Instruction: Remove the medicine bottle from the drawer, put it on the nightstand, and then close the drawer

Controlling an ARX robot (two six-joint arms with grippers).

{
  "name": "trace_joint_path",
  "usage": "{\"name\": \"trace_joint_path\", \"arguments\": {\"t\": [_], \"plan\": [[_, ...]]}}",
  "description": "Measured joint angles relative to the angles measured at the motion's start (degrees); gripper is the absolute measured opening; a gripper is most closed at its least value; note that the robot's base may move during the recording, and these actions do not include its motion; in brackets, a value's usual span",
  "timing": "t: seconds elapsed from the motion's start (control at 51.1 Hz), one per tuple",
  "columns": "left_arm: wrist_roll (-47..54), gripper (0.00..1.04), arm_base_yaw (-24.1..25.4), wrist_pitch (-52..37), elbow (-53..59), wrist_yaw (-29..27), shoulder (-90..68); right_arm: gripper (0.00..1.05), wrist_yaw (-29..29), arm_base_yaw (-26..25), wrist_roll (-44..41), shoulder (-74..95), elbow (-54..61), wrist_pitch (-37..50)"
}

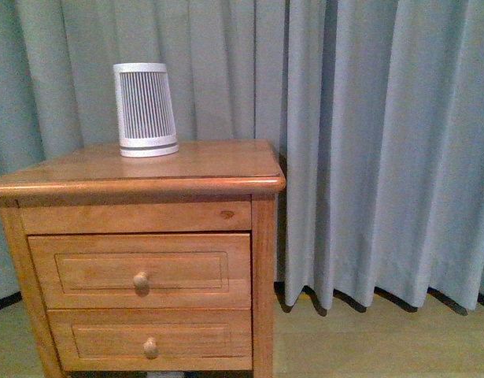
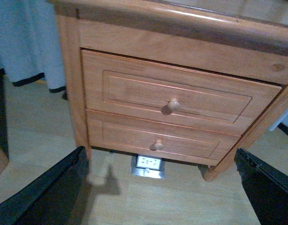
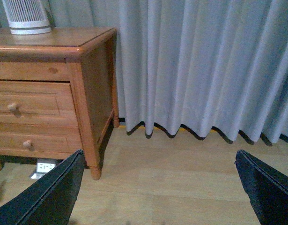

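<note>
The orange-brown nightstand (image 1: 194, 169) stands left of centre in the front view. Its upper drawer (image 1: 108, 272) is shut, with one round wooden knob (image 1: 141, 280). The medicine bottle is hidden. Neither arm shows in the front view. In the left wrist view my left gripper (image 2: 158, 187) is open and empty, low in front of the nightstand, and the upper drawer (image 2: 134, 89) with its knob (image 2: 170, 106) lies ahead of it. In the right wrist view my right gripper (image 3: 158, 187) is open and empty above the wooden floor, with the nightstand (image 3: 94, 70) to one side.
A large white ribbed tapered cylinder (image 1: 145, 109) stands on the nightstand's top at the back left. The lower drawer (image 1: 108, 340) is shut below the upper one. Grey curtains (image 1: 367, 142) hang behind. A floor socket plate (image 2: 148, 165) lies under the nightstand.
</note>
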State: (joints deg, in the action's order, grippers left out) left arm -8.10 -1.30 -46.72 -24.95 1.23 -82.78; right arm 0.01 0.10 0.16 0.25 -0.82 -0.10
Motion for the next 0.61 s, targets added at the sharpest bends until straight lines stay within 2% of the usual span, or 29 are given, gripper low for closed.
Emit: {"name": "trace_joint_path", "arguments": {"t": [0.254,0.606], "plan": [[3.1,0.98,-6.2,-6.4,-17.8,-1.4,-23.1,0.98,0.0,0.0,0.0,0.0,0.0,0.0],[6.2,0.98,-9.4,-7.5,-35.8,0.0,-42.1,0.98,0.0,0.0,0.0,0.0,0.0,0.0]]}}
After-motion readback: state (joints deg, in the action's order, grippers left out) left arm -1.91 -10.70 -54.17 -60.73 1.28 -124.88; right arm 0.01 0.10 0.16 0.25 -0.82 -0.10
